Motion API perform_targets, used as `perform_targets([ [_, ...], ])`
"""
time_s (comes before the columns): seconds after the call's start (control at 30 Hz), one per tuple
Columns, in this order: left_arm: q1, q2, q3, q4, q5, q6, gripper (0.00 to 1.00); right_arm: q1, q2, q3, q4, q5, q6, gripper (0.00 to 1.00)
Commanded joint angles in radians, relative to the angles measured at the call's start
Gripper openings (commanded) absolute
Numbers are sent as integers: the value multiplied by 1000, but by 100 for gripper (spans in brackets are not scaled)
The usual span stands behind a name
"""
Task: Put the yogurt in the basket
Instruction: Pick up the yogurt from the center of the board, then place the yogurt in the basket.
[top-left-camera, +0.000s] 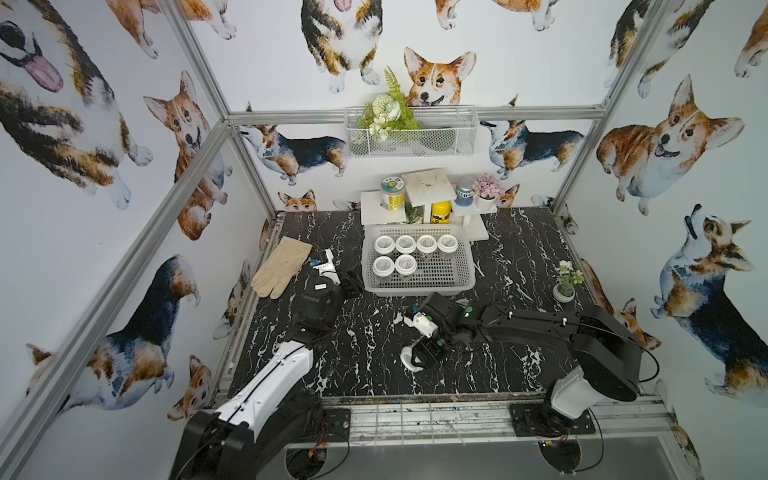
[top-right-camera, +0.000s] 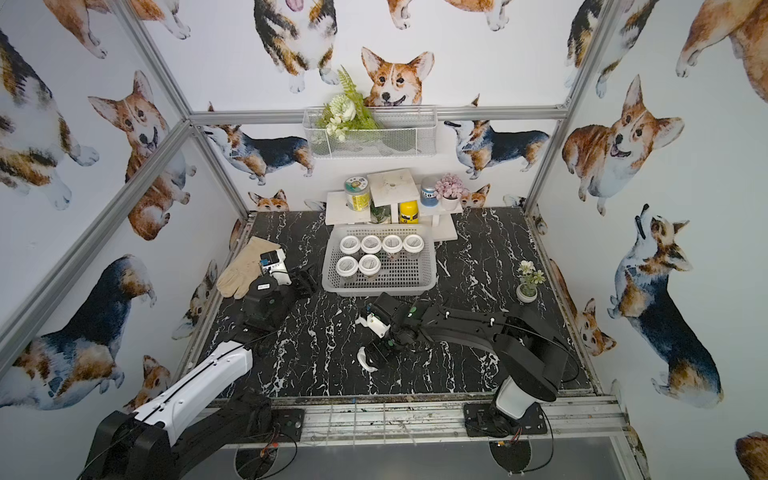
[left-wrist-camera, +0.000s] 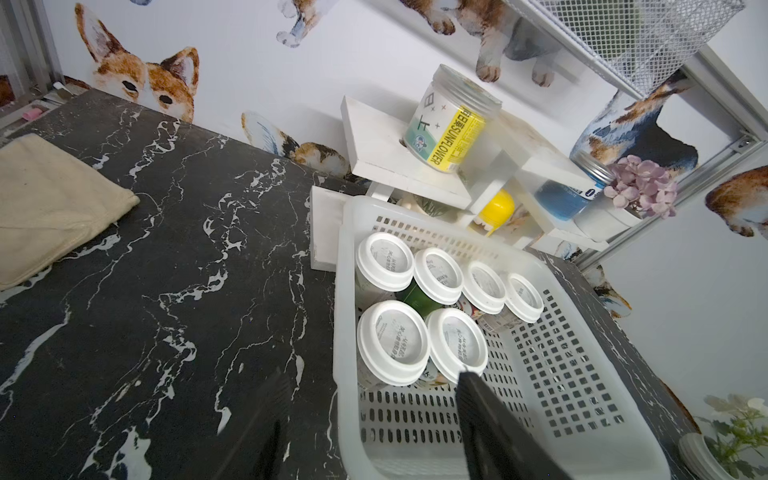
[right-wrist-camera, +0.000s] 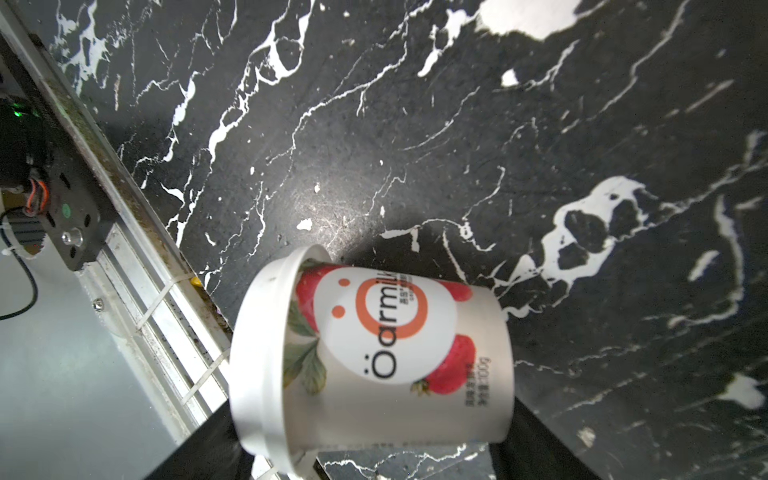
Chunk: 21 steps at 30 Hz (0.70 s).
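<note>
Several yogurt cups (top-left-camera: 384, 245) (left-wrist-camera: 392, 347) with white lids stand upright in the white lattice basket (top-left-camera: 419, 288) (top-right-camera: 380, 291) (left-wrist-camera: 341, 291) at the back middle of the table. One more yogurt cup (right-wrist-camera: 395, 353) (top-left-camera: 408, 359) (top-right-camera: 365, 358), with a strawberry label, lies on its side near the table's front middle. My right gripper (right-wrist-camera: 370, 440) (top-left-camera: 417, 356) (top-right-camera: 374, 353) is shut on it, one finger at the lid and the other at the base. My left gripper (left-wrist-camera: 374, 376) (top-left-camera: 353, 278) (top-right-camera: 307, 278) is open and empty, its fingers in the air just left of the basket.
A beige glove (top-left-camera: 282, 266) lies at the back left. Behind the basket a white stepped shelf (top-left-camera: 382, 208) holds a labelled jar (top-left-camera: 392, 193) and a yellow bottle (top-left-camera: 440, 212). A small potted plant (top-left-camera: 564, 291) stands at the right. A wire-mesh basket (top-left-camera: 411, 133) hangs on the wall.
</note>
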Motion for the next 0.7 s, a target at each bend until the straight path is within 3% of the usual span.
perform_targets([
  [0.0,-4,-13,11,6,0,19,69,-26,-23,-8,43,-48,12,81],
  [0.2,-35,-53,91,-154,39,101,70,-149,-108,-48,78,-181,35,80],
  [0.43,-92,-136,224,-414,214,190,71,-273,-248,-42,117,-350,96,84],
  [0.53,-178,-128,309,-493,266,223,72,-317,-275,-25,114,-394,113,85],
  [0.6,-285,-108,367,-537,282,268,73,-345,-285,-19,113,-426,123,85],
  [0.67,-406,-80,434,-608,204,311,75,-373,-293,-18,115,-457,136,85],
])
